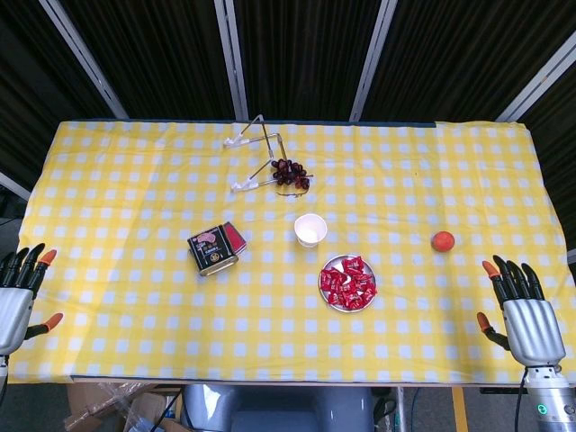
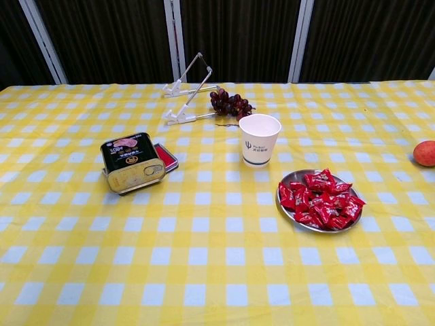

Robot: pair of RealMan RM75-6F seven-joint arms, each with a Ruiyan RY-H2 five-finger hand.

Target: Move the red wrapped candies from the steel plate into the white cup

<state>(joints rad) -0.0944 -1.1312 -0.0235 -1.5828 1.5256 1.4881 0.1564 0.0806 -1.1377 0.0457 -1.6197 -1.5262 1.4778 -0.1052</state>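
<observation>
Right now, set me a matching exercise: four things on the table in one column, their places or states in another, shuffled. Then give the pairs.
Things
1. white cup
2. red wrapped candies
3. grapes
4. peach

Places or states
A. alone near the table's right edge
B. heaped on the steel plate
C. standing upright, nothing seen inside
D. beside the white folding stand, towards the far edge

Pairs: 1-C, 2-B, 3-D, 4-A
</observation>
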